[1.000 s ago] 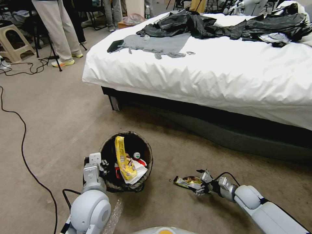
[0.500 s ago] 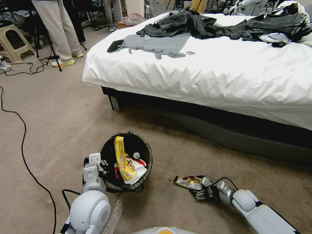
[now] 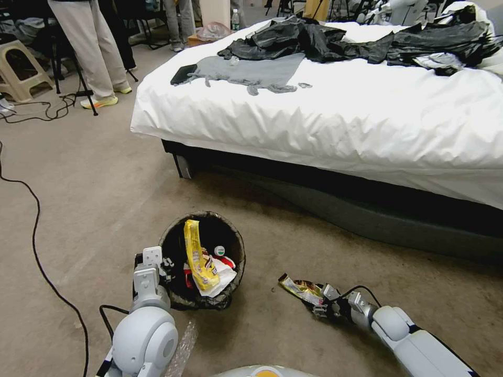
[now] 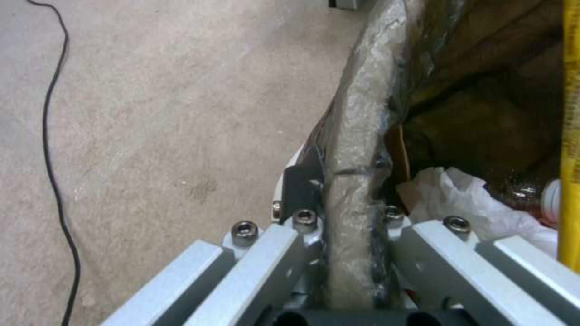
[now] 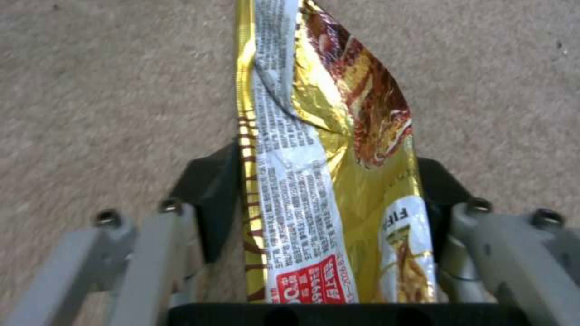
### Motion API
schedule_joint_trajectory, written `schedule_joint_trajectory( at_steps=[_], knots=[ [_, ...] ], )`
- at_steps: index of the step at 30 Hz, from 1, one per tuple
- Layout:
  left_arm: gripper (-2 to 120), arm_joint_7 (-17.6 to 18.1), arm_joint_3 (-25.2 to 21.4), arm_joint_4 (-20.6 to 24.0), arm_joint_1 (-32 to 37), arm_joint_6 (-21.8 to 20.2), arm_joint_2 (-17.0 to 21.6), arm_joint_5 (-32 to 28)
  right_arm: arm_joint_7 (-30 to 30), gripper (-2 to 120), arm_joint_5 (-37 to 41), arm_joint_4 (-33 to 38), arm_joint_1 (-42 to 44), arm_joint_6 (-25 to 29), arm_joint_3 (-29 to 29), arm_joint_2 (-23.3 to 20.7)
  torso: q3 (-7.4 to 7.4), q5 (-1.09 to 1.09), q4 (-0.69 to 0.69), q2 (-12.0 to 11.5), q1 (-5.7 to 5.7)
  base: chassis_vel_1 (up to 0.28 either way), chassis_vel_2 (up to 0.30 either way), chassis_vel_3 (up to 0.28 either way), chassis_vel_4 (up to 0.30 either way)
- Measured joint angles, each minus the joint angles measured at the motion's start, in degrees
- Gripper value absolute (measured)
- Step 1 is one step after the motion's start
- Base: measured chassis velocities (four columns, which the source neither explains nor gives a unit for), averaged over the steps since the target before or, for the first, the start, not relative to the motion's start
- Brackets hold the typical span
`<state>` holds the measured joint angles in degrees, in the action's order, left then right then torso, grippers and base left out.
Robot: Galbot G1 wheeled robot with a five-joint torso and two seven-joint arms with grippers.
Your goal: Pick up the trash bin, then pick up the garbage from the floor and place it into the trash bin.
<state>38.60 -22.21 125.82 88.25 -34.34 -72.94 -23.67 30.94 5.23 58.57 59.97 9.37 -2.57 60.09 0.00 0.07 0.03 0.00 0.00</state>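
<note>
Head view: trash bin (image 3: 178, 296) on floor beside bed (image 3: 335, 125), litter inside (yellow wrapper (image 3: 196, 256) upright, white tissue). Left gripper (image 3: 166, 268) at bin's near-left rim. Right gripper (image 3: 320, 305) low over floor, gold snack wrapper (image 3: 299, 288) between fingers.
Left wrist view: jaws pinching bag-lined rim (image 4: 356, 149).
Right wrist view: jaws closing on wrapper's two edges, carpet (image 5: 90, 90) beneath.
</note>
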Motion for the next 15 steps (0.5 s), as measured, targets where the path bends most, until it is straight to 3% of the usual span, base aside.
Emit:
schedule_joint_trajectory(
  at_steps=[7, 8, 11, 13, 15],
  knots=[
    [0, 0.0, 0.1, -0.3, -0.2, 0.0, 0.0, 0.0, -0.4, 38, 0.1, 0.1, 0.0, -0.1, -0.3, -0.1, 0.0, -0.03, 0.0, 0.0, 0.0, 0.0, 0.0, 0.0, 0.0],
    [0, 0.0, 0.0, -0.3, -0.2, 0.0, 0.0, 0.0, -0.6, 30, 0.4, 0.3, 0.0, -0.2, -0.3, -0.2, 0.0, -0.03, -0.01, 0.0, 0.0, 0.0, 0.0, 0.0, 0.0],
    [0, 0.0, 0.0, -0.5, -0.3, 0.0, 0.0, 0.0, -0.6, 22, 0.8, 0.6, 0.1, -0.4, -0.4, -0.4, 0.0, -0.07, -0.02, 0.0, 0.0, 0.0, 0.0, 0.0, 0.0],
    [0, 0.0, 0.1, -0.7, -0.4, 0.0, -0.1, 0.0, -0.6, 10, 1.1, 1.0, 0.3, -0.5, -0.4, -0.4, 0.01, -0.07, -0.03, 0.0, 0.0, 0.0, 0.0, 0.0, 0.0],
    [0, 0.0, 0.1, -0.7, -0.5, 0.0, -0.1, 0.0, -0.6, 4, 1.1, 1.1, 0.3, -0.5, -0.4, -0.4, 0.01, -0.07, -0.04, 0.0, 0.0, 0.0, 0.0, 0.0, 0.0]
  ],
)
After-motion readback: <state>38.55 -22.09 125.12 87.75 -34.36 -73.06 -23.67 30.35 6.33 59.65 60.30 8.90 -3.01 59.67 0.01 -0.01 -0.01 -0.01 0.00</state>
